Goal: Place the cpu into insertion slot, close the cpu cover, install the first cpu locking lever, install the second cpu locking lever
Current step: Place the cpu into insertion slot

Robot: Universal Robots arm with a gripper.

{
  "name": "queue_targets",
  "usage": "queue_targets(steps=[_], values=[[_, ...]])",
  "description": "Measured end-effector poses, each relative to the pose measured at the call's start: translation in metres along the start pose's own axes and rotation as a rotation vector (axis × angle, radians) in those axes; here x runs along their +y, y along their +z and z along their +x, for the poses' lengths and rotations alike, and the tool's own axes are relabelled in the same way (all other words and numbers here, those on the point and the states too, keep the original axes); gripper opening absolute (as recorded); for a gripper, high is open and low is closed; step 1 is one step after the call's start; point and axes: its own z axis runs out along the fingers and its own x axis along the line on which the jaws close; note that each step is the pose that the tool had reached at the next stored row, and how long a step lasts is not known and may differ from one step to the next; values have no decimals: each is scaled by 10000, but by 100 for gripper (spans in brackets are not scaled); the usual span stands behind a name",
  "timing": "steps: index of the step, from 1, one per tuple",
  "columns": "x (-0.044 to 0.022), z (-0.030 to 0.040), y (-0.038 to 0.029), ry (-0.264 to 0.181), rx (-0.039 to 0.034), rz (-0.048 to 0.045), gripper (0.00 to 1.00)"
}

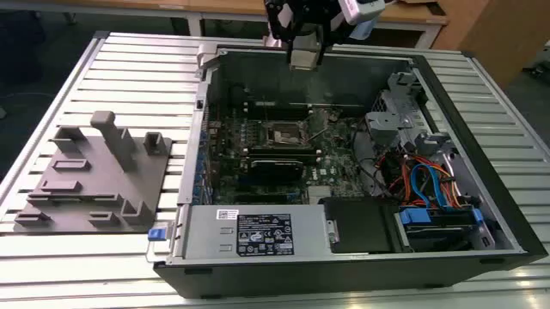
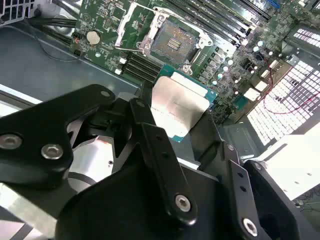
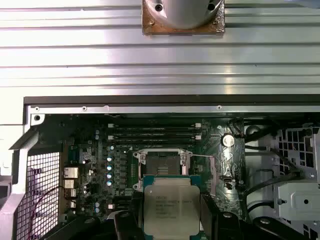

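My gripper (image 1: 306, 61) hangs above the far wall of the open computer case (image 1: 481, 161), shut on the cpu (image 1: 305, 56). In both wrist views the cpu (image 2: 176, 102) (image 3: 170, 202) is a silver-topped square chip with a green edge, clamped between the black fingers (image 2: 150, 125). Below it, the insertion slot (image 1: 285, 134) (image 2: 172, 41) (image 3: 161, 161) lies bare on the green motherboard, its dark centre showing. In the second wrist view the cpu cover (image 2: 129, 27) looks swung up beside the slot. The cpu is well above the slot and not touching it.
A grey fixture plate (image 1: 94, 187) with upright blocks sits on the slatted table (image 1: 129, 71) at the exterior view's left. Inside the case are a long black card (image 1: 275, 168), memory slots (image 3: 152, 132), a power supply (image 1: 249, 235), and a drive bay with cables (image 1: 429, 187).
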Motion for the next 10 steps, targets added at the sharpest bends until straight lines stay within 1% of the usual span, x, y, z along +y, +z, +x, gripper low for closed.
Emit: queue_targets(steps=[10], values=[[0,0,0,0,0,-1,54]])
